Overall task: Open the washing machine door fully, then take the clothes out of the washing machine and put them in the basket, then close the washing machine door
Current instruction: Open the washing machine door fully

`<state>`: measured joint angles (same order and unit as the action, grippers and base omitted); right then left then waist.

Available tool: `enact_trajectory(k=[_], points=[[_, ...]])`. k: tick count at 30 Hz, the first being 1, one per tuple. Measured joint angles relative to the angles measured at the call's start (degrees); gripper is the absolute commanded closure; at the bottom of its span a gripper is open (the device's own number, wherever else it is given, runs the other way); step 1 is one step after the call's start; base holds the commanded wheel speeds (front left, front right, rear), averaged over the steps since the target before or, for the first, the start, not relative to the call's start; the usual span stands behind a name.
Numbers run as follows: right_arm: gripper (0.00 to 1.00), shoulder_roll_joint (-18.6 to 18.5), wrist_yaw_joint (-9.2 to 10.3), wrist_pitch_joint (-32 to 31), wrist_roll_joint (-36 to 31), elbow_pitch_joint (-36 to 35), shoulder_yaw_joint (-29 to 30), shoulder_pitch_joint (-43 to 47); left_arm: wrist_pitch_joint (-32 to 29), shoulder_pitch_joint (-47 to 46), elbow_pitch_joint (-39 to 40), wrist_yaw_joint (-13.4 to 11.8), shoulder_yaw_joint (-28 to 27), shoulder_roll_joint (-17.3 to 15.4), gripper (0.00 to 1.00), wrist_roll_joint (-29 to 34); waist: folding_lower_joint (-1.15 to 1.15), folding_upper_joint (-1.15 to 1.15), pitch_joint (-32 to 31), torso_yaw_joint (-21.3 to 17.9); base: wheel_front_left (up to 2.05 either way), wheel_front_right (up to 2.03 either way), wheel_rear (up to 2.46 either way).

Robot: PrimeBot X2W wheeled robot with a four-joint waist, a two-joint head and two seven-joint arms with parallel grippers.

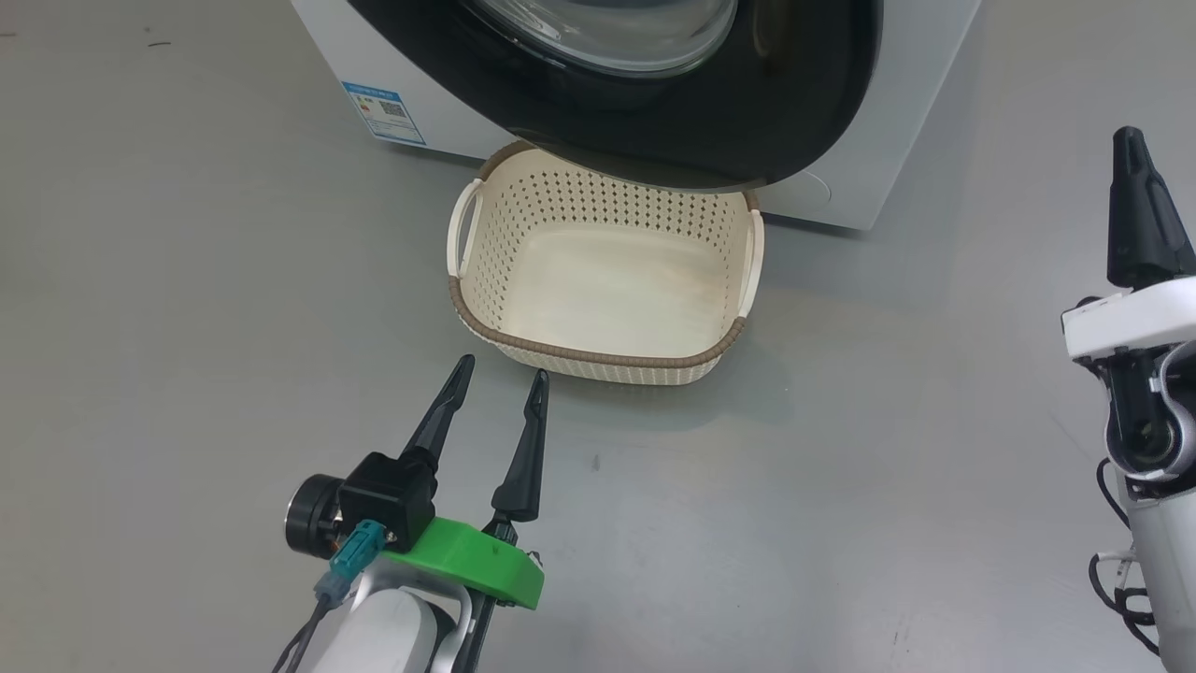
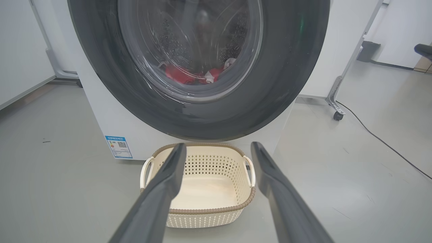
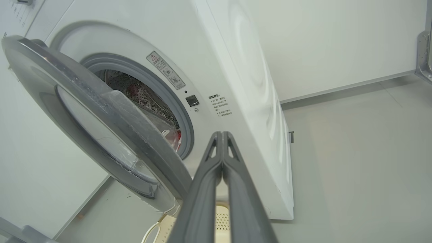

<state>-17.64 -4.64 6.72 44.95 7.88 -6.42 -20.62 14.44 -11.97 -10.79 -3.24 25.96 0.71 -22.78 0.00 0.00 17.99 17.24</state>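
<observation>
Your right hand (image 3: pixel 221 135), fingers pressed together, is hovering nearer the ajar washing machine door (image 3: pixel 94 114), whose free edge is lying off to its left.

The grey floor (image 1: pixel 187 280) carries the white washing machine (image 1: pixel 374 51) and, just in front of it, the cream basket (image 1: pixel 598 359). A black cable (image 2: pixel 381 141) trails nearby.

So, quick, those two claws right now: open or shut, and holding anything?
Left gripper, two long dark fingers: open, holding nothing.
Right gripper: shut, fingers pressed together, holding nothing.
</observation>
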Motion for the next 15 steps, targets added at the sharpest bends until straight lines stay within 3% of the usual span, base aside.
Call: enact_trajectory(k=[8,15], points=[[1.0,2.85,0.11,-7.54,12.4,3.02,4.11,-6.38,0.0,-0.98,0.24,0.0,0.96,0.01,0.0,-0.83,0.0,0.0,1.52,1.86,0.0,0.0,0.0],[1.0,3.5,3.26,-13.86,20.72,6.23,8.38,-12.98,0.0,-1.32,0.51,-0.05,1.97,0.03,0.0,-1.38,0.0,0.0,2.88,3.5,0.0,0.0,0.0]])
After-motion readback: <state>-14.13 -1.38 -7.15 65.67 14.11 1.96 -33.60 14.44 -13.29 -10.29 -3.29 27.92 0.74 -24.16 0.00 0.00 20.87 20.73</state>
